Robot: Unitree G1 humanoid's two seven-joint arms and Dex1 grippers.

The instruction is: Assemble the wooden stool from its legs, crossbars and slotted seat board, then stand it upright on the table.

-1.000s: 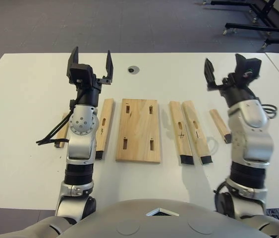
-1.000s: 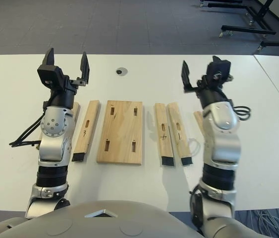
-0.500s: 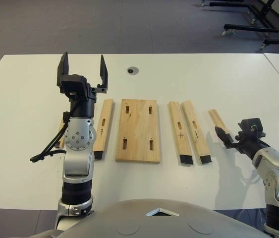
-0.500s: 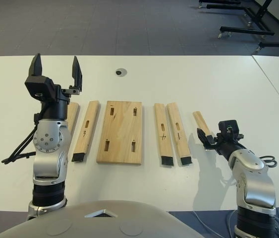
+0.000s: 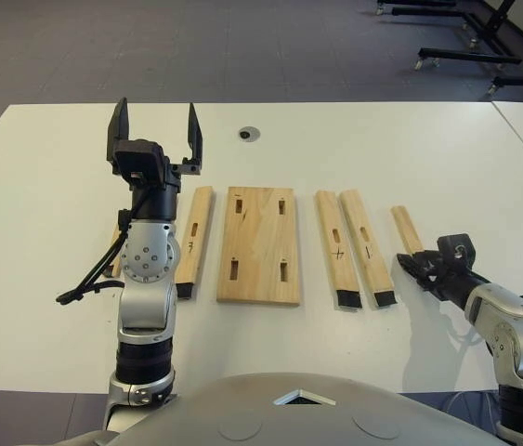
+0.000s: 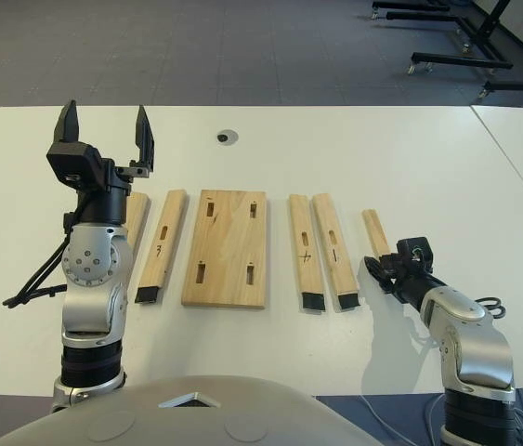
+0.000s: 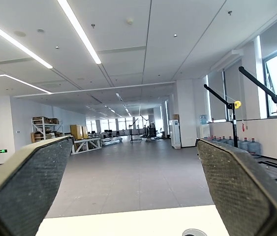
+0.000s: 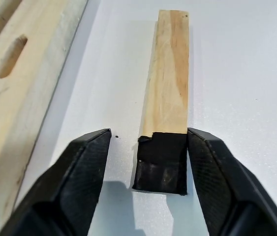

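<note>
On table (image 5: pixel 57 149), R tool (image 8: pixel 149 137) astride crossbar (image 8: pixel 170 73) end, 2 legs (image 5: pixel 365 246) adjacent.

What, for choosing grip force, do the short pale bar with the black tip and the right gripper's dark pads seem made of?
Short pale bar: bare unvarnished wood, by its grain. Black tip: probably rubber or tape, matte, scuffed. Right gripper pads: likely textured rubber.

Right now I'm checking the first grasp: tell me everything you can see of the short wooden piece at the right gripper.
The short wooden piece is a pale, straight-grained bar with a black-covered near end, lying flat on the white table, apart from the slotted leg beside it. The open right gripper straddles the black end; one finger seems to touch it, the other stands clear.
</note>
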